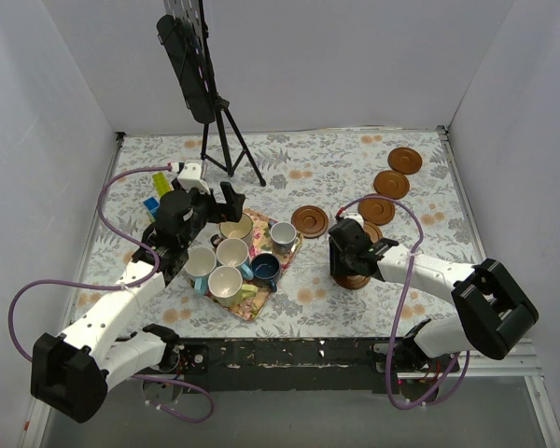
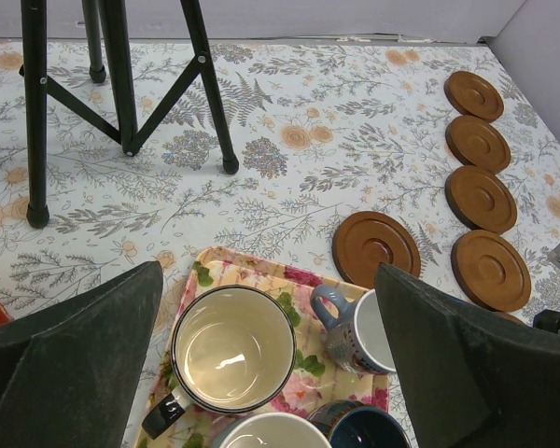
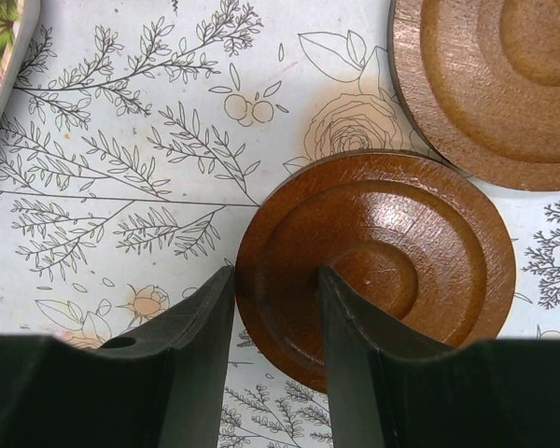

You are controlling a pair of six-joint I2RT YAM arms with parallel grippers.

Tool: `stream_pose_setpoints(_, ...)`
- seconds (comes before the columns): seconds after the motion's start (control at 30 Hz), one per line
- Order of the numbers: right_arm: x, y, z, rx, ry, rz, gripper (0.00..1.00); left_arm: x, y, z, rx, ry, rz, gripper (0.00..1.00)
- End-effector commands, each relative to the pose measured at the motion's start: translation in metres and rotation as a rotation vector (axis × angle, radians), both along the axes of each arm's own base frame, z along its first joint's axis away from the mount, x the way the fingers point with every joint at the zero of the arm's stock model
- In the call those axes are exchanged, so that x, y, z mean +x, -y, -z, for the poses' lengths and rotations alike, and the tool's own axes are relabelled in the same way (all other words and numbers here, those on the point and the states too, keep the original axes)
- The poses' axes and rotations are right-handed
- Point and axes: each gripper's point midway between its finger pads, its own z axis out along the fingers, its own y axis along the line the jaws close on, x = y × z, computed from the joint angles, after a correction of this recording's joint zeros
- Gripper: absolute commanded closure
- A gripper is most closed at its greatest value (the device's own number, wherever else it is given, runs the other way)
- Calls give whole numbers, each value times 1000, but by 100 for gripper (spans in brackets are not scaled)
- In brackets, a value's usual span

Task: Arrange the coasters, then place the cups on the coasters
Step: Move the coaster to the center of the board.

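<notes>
- The right gripper (image 3: 275,280) is low at centre right of the top view, over the nearest coaster (image 3: 392,261), which lies flat on the leaf-print tablecloth (image 1: 121,243).
- Its fingers (image 3: 201,327) stand partway apart. One is just outside the disc's left edge and the other is over the disc inside the rim. I cannot tell whether they pinch the rim.
- A second coaster (image 3: 485,84) lies just beyond it, touching it edge to edge, at the upper right of the right wrist view.
- Left of centre in the top view, a floral tray (image 2: 261,259) holds all six cups, upright and crowded together, none on a coaster.
- Nearest in the tray is a cream cup (image 1: 226,285), with a light blue cup (image 1: 201,263) to its left and a dark navy cup (image 1: 264,271) to its right.
- Behind those are a white cup (image 1: 231,252) and, at the tray's right corner, a grey-white cup (image 1: 283,235).
- Farthest in the tray is a dark-rimmed cream cup (image 2: 233,347), its pale inside bare.
- The left gripper (image 2: 269,280) hangs above that far end of the tray, jaws spread wide and holding nothing.
- Colourful blocks (image 1: 155,191) sit to its left.
- A lone coaster (image 1: 309,220) lies just beside the tray's upper right corner.
- Three coasters (image 1: 391,183) run in a line toward the upper right corner.
- A black tripod (image 1: 226,140) stands at the far edge, upper centre.
</notes>
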Motion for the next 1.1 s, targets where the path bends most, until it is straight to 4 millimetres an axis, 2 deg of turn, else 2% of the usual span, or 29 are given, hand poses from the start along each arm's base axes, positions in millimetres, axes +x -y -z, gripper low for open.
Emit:
stream_pose_setpoints(0.0, 1, -8, -4, 27, 1, -26, 53, 0, -3, -3, 10, 15, -13, 2)
stream_pose_setpoints(0.23, 5, -18, -22, 66, 26, -51, 46, 0, -3, -4, 9, 17, -13, 2)
stream_pose_setpoints(0.33, 7, -25, -36, 104, 52, -69, 45, 0, -3, -5, 8, 20, -14, 2)
stream_pose_setpoints(0.47, 14, -39, -79, 196, 160, -109, 43, 0, -3, -4, 10, 17, -13, 2)
stream_pose_setpoints(0.53, 23, -46, -108, 237, 239, -130, 41, 0, -3, -4, 9, 18, -14, 2)
stream_pose_setpoints(0.6, 32, -51, -128, 227, 287, -172, 37, 0, -3, -6, 6, 22, -15, 2)
stream_pose_setpoints(0.7, 52, -52, -144, 138, 293, -198, 33, -1, -3, -7, 3, 22, -12, 2)
stream_pose_setpoints(0.93, 106, -56, -136, 34, 229, -284, 32, -2, -6, -10, 2, 35, -28, 2)
stream_pose_setpoints(1.07, 128, -55, -112, -10, 174, -328, 29, -2, -6, -12, 1, 40, -27, 2)
